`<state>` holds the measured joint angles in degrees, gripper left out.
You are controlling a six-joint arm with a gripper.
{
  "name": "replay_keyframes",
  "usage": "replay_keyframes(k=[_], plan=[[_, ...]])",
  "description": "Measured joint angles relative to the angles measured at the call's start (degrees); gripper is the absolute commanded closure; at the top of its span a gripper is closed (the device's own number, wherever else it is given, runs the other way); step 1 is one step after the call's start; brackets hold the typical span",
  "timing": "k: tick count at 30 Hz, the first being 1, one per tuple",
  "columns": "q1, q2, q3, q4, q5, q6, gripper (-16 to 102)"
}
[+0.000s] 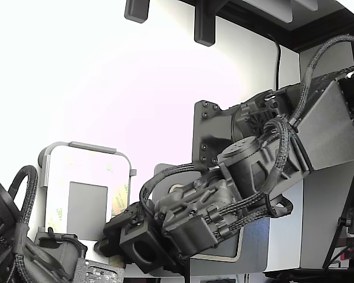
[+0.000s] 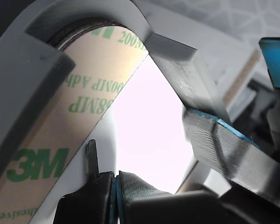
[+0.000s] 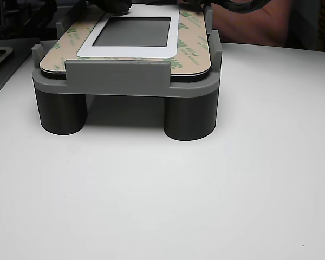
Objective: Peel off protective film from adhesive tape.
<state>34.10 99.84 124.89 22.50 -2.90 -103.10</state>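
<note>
Yellow protective film [image 2: 70, 135] lies just beside my fingers [image 2: 115, 186], which look pressed together on no film yet; the grey holder [image 3: 119, 76] keeps the panel steady for peeling.

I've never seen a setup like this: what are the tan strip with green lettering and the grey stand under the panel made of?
The protective film looks like thin waxy paper or plastic liner: matt tan, printed green logos, no light glowing through. The grey stand seems 3D-printed or moulded plastic, matt and slightly grainy. Neither is certain from looks alone.
</note>
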Motion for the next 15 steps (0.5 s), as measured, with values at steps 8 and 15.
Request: replay_keyframes(k=[8, 15], plan=[[0.0, 0.0, 0.18, 0.0, 0.09, 0.09, 96], [0.18, 0.0, 0.18, 0.35, 0.44, 0.44, 96]])
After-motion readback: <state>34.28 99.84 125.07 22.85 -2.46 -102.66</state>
